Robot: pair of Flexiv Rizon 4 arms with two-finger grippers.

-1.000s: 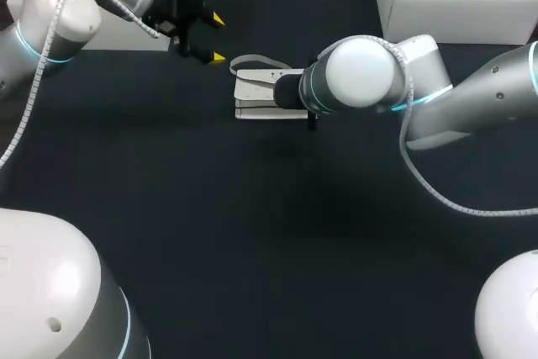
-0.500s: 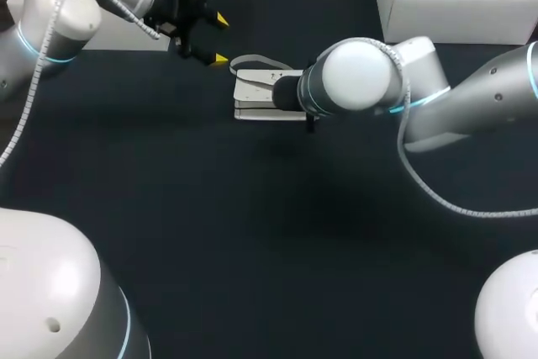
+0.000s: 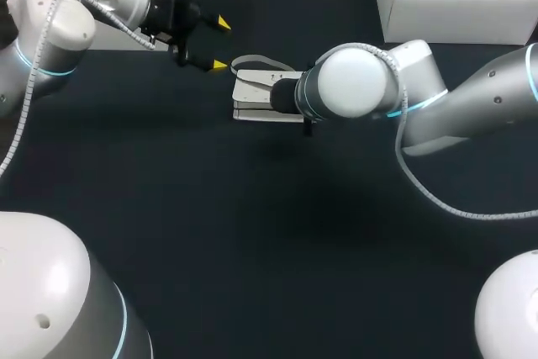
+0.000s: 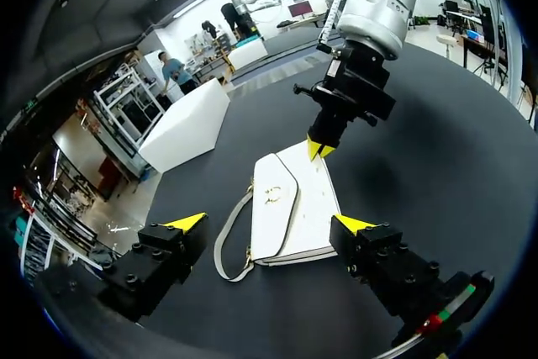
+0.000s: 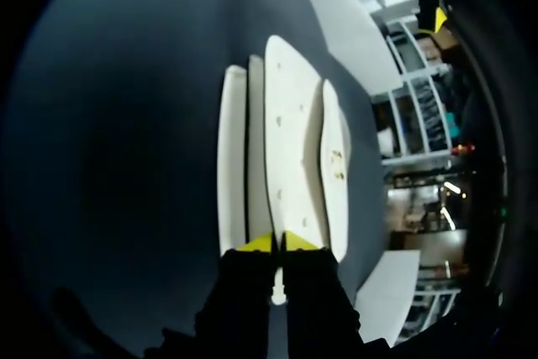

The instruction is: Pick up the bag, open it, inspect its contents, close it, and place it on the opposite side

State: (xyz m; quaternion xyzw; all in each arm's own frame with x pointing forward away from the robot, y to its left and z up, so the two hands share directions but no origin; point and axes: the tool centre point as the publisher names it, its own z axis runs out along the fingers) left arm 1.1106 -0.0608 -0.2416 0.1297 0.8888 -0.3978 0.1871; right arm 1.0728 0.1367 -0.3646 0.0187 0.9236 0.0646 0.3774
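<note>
the white bag point(image 3: 252, 94) lay flat on the dark table point(image 3: 252, 233) with its flap point(image 4: 273, 199) facing up and closed. its strap point(image 3: 252, 60) curled out from the side nearest our left arm.

our right gripper point(image 5: 277, 244) sat low at the bag's far end from that strap. its two yellow tips were drawn almost together on a thin edge of the bag, one on each face. we judged it to be clamped there rather than merely resting against the bag. that hold looked meant to anchor the bag so it would not slide or swing when handled.

our left gripper point(image 3: 220, 43) hung just beside the strap end of the bag. its fingers were spread wide, with nothing in them and neither tip touching the bag. seen from its own wrist, the bag lay ahead of the gap between the fingers. we took that wide spread as readiness to take the strap or the flap.

with the bag on the table and its flap shut, we judged the task to be at its first step, the pickup. opening, inspecting, closing and setting the bag down on the other side were all not yet done.
</note>
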